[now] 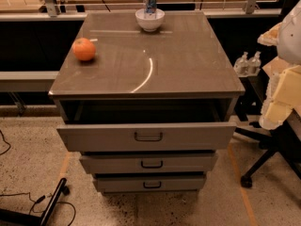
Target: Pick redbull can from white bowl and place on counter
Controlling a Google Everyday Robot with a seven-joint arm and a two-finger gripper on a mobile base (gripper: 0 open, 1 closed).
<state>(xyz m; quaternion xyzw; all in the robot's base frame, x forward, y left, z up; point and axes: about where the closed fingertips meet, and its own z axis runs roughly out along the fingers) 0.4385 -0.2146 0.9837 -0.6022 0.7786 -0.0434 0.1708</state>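
Note:
The redbull can [150, 4] stands upright inside the white bowl [150, 20] at the far middle edge of the counter [178, 60]. Its blue-and-silver body rises above the bowl's rim. My gripper [279, 91] shows as pale cream and white parts at the right edge of the view. It is off the counter's right side, well away from the bowl and can, and holds nothing that I can see.
An orange fruit [84, 49] lies on the counter's left side. The top drawer [146, 135] is pulled out. Two small clear bottles [248, 63] stand right of the cabinet. A chair base [263, 161] and floor cables [42, 206] lie nearby.

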